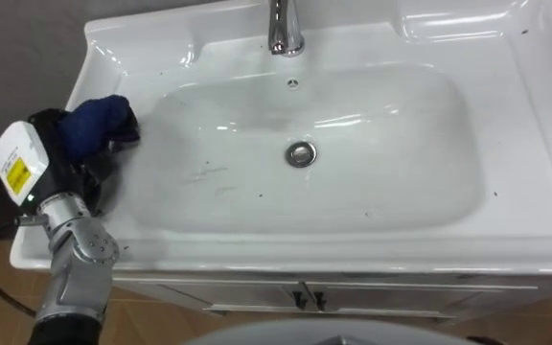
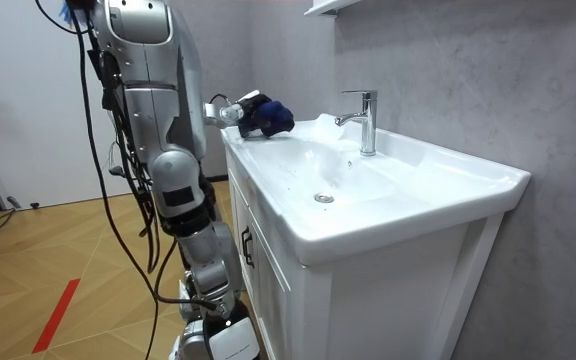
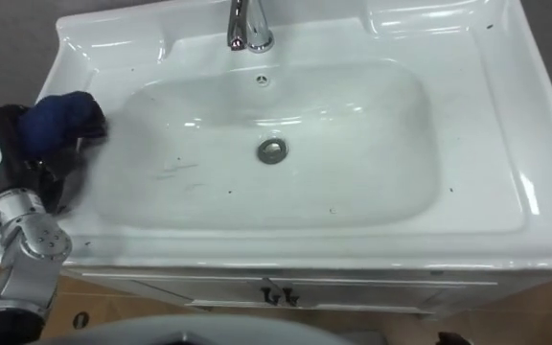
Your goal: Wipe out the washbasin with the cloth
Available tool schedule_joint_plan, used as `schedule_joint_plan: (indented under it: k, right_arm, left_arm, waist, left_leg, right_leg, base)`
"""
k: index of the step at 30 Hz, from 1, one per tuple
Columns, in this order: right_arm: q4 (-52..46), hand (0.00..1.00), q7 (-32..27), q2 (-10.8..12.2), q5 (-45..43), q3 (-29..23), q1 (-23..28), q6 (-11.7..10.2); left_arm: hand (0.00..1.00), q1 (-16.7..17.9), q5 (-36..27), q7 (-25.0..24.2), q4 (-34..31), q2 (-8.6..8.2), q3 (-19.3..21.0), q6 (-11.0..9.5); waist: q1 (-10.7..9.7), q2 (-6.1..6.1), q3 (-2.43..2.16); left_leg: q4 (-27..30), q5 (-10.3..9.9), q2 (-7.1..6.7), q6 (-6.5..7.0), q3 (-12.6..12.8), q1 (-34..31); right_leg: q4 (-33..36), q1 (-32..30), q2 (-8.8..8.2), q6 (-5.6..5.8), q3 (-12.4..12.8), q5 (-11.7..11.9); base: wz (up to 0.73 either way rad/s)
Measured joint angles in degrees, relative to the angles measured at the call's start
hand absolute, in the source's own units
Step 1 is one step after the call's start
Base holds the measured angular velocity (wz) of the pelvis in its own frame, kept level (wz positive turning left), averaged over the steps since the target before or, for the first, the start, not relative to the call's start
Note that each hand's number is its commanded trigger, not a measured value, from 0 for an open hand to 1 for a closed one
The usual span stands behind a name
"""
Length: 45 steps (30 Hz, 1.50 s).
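Crumpled blue cloth (image 1: 99, 117) lies on glossy white basin (image 1: 506, 144) rim, clamped by fingers (image 1: 115, 144) of the left hand (image 1: 70, 168).

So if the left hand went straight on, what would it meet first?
Probably the basin's raised back ledge, left of the faucet. The left hand, shut on the blue cloth, points along the left rim; depth is unclear.

We are standing upright, holding our left arm bent at the elbow, with its silver forearm stretching forward and the wrist lying level. Our black left hand (image 1: 73, 165) is curling its fingers round a bunched dark blue cloth (image 1: 99, 117).
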Motion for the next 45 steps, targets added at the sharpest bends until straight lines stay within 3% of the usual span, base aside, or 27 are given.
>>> schedule_joint_plan:
  k: [7,19,21,22,24,28,45]
  right_arm:
    - [-0.3,0.00,0.0,0.1,-0.3,-0.1,0.1,1.3]
    - [-1.7,0.00,-0.7,0.1,-0.1,-1.2,0.6,3.8]
    - [-1.8,0.00,-1.0,0.1,-0.1,-1.5,0.5,3.8]
    - [-1.8,0.00,-1.0,0.1,0.0,-2.2,0.5,3.8]
    - [-1.8,0.00,-1.3,0.1,0.0,-2.2,0.5,3.8]
    - [-1.8,0.00,-1.7,0.1,0.0,-2.3,0.5,3.8]
    - [-2.5,0.00,-1.7,0.2,0.0,-4.0,1.3,3.8]
  left_arm:
    - [1.00,-0.1,0.1,-3.7,3.3,0.00,-0.3,1.4]
    - [1.00,-0.1,4.3,-2.2,5.6,0.63,-0.3,2.3]
    - [0.88,-0.1,4.8,-1.7,5.9,0.64,-0.3,2.4]
    - [0.63,-0.1,5.5,-1.5,6.1,0.66,-0.3,2.6]
    - [0.00,-0.1,5.7,-1.4,6.2,0.66,-0.3,2.8]
    - [0.00,-0.1,5.7,-0.9,6.2,0.66,-0.3,3.2]
    - [0.00,0.5,6.1,-0.3,6.5,0.65,-0.3,3.3]
  waist:
    - [-1.0,-0.41,0.00]
    - [-0.9,-0.64,-0.14]
    - [-0.9,-0.64,-0.15]
    - [-0.9,-0.64,-0.17]
    - [-0.9,-0.64,-0.25]
    - [-0.9,-0.56,-0.52]
    - [-1.0,-0.51,-0.57]
  left_leg:
    - [-1.0,0.0,-0.12,0.00,-0.2,0.3]
    - [-1.2,0.0,-0.14,0.01,-0.2,1.1]
    - [-1.2,0.0,-0.15,0.01,-0.2,1.1]
    - [-1.2,0.0,-0.15,0.01,-0.2,1.1]
    - [-1.2,0.0,-0.15,0.01,-0.2,1.1]
    - [-1.2,0.0,-0.15,0.01,-0.2,1.1]
    - [-1.3,0.0,-0.15,0.01,-0.2,1.3]
  right_leg:
    - [0.0,-0.1,-0.03,0.03,-0.5,0.0]
    - [0.0,0.0,-0.08,0.15,0.8,0.1]
    - [0.0,0.0,-0.08,0.16,0.8,0.1]
    - [0.0,0.0,-0.08,0.16,0.8,0.1]
    - [0.0,0.0,-0.07,0.16,0.8,0.1]
    - [0.1,0.1,-0.06,0.22,0.7,0.2]
    - [0.1,0.2,-0.05,0.26,0.8,0.2]
  base:
    - [0.01]
    - [-0.04]
    - [0.00]
    - [0.00]
    - [0.00]
    - [0.00]
    - [0.00]
